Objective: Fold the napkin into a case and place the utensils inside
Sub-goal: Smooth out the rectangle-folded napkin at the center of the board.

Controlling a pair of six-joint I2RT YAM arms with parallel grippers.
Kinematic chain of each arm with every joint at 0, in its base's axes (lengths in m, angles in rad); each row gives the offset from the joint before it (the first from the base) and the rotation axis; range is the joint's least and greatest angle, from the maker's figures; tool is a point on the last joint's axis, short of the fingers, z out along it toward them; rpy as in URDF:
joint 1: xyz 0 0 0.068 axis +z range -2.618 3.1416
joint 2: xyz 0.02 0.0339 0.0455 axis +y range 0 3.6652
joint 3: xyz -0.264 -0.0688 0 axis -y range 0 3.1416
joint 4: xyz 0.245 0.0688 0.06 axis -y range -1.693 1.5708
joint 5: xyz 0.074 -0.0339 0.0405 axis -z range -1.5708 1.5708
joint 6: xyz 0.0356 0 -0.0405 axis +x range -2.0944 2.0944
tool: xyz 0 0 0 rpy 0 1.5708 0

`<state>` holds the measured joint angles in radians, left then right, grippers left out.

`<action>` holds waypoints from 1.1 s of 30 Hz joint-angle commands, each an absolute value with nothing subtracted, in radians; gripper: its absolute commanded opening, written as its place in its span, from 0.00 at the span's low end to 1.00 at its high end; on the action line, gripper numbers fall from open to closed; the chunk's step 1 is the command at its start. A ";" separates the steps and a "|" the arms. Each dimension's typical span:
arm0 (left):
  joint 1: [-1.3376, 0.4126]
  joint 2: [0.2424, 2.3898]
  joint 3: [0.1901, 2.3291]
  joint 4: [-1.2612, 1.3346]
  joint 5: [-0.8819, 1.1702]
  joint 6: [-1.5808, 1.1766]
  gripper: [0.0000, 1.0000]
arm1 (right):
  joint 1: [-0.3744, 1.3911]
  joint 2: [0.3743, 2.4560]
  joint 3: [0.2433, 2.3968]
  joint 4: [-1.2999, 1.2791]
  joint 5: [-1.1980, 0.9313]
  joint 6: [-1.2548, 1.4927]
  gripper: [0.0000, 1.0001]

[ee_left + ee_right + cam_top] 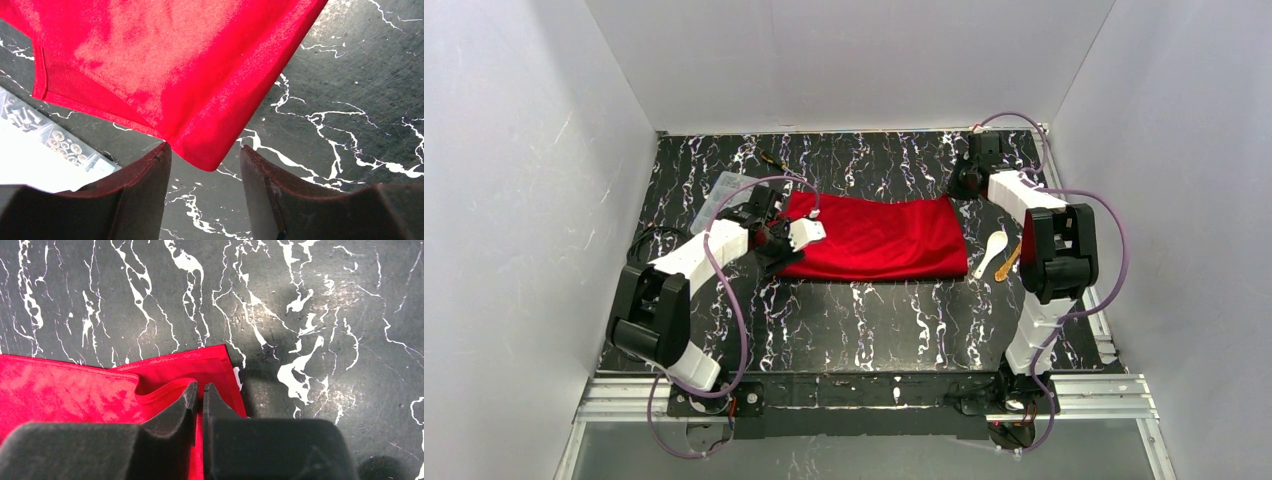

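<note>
The red napkin (879, 238) lies folded to a wide rectangle in the middle of the table. My left gripper (796, 240) is at its left end. In the left wrist view its jaws stand open (205, 150), and a rounded corner of the napkin (165, 65) pokes between the fingertips without being pinched. My right gripper (961, 188) is at the far right corner. Its jaws (200, 385) are all but shut, with the raised upper layer of the napkin (75, 390) running into the slit. The utensils, a white spoon (992, 248) and a yellow-gold piece (1008, 264), lie right of the cloth.
A clear plastic compartment box (722, 192) sits left of the napkin, close to my left gripper, and its edge shows in the left wrist view (30, 150). A thin black-and-yellow tool (774, 160) lies at the back. White walls enclose the black marbled table (874, 320) on three sides.
</note>
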<state>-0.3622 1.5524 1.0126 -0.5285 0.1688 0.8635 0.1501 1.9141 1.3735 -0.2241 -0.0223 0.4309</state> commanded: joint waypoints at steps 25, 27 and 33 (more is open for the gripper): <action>-0.384 1.698 1.011 -0.209 -0.019 0.714 0.43 | 0.262 1.957 1.451 -0.290 0.100 0.373 0.20; -0.385 1.696 0.981 -0.201 -0.026 0.747 0.44 | 0.262 1.951 1.450 -0.289 0.106 0.370 0.20; -0.384 1.649 0.869 -0.175 -0.049 0.815 0.44 | 0.260 1.941 1.463 -0.291 0.123 0.364 0.33</action>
<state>-0.3828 1.6894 0.9390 -0.1570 -0.0216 0.7650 0.2642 1.9724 1.4471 -0.2943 0.1013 0.3813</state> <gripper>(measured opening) 0.440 0.277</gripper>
